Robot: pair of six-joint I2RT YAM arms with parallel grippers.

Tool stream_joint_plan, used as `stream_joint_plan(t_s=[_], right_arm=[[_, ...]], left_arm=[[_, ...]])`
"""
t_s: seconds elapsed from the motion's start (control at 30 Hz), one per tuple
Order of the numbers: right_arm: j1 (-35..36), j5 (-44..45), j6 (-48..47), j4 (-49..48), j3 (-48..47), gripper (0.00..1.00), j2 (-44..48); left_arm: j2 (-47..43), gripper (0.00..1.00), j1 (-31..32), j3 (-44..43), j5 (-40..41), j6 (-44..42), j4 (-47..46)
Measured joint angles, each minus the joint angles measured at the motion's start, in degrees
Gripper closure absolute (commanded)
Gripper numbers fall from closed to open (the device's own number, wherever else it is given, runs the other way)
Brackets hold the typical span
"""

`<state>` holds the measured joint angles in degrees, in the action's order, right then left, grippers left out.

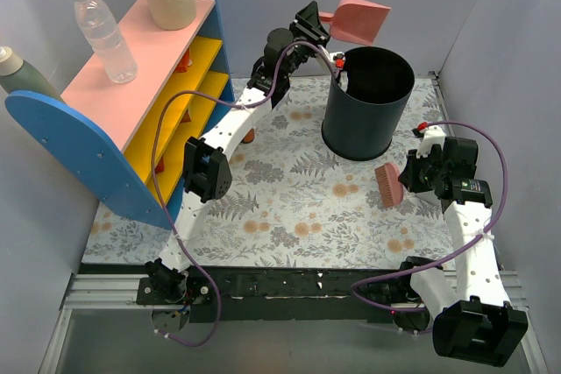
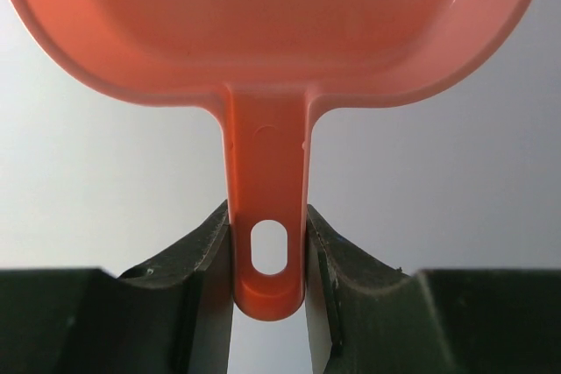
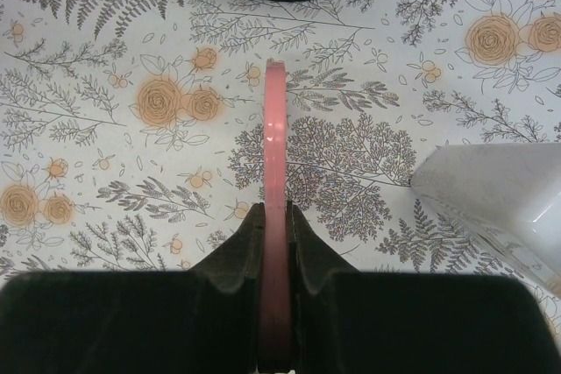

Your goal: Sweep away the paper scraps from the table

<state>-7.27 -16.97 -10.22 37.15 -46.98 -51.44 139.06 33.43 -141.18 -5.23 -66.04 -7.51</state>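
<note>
Pink dustpan, handle clamped in left gripper | centre your tilt over the black bin | right gripper pinches brush.

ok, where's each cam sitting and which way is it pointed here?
Top external: above and behind the arm bases, looking down on the table; both arms show.
Left wrist: on the left arm, facing a grey wall; left gripper shows, shut on the dustpan handle.
Right wrist: on the right arm, facing down at the table; right gripper shows, shut on the brush.
Shared: top and right wrist both show black bin, brush, table; top and left wrist share the dustpan.
</note>
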Motion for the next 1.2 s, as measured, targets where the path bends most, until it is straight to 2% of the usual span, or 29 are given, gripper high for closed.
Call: stream_joint_plan(t_s=[0.23, 0.43, 0.6, 0.8, 0.87, 0.93, 1.07, 1.2], right_arm=[[-0.24, -0.13, 0.00, 0.02, 0.00, 0.99, 0.00], [-0.24, -0.17, -0.02, 0.02, 0.00, 0.99, -0.02], [-0.24, -1.05, 0.00, 0.02, 0.00, 0.99, -0.02], [-0.24, -2.78, -0.92, 0.44, -0.98, 0.99, -1.14], [-0.24, -3.52, -2.56, 0.66, -2.62, 0.99, -2.23], [-0.24, -4.22, -5.11, 0.92, -4.92, 0.99, -3.32], [0.22, -4.39, -11.58, 1.16, -8.48, 0.99, -4.48], [2.78, -3.15, -19.87, 1.46, -9.90, 0.99, -4.79]], left_arm=[[-0.04, 1.00, 0.68, 0.17, 0.87, 3.17, -5.46], [-4.04, 1.00, 1.88, 6.19, 11.52, 16.79, -3.69], [-17.75, 1.00, 2.08, 19.39, 18.38, 35.12, 11.76], [-37.18, 1.00, 2.05, 29.16, 18.51, 54.23, 33.29], [-41.79, 0.99, 2.05, 31.04, 17.05, 58.73, 39.41], [-45.62, 0.91, 2.05, 33.59, 14.95, 62.64, 45.66], [-49.94, 0.95, 2.08, 42.60, 9.99, 67.67, 55.15], [-50.18, 0.99, 2.08, 53.37, 4.72, 70.51, 62.01]])
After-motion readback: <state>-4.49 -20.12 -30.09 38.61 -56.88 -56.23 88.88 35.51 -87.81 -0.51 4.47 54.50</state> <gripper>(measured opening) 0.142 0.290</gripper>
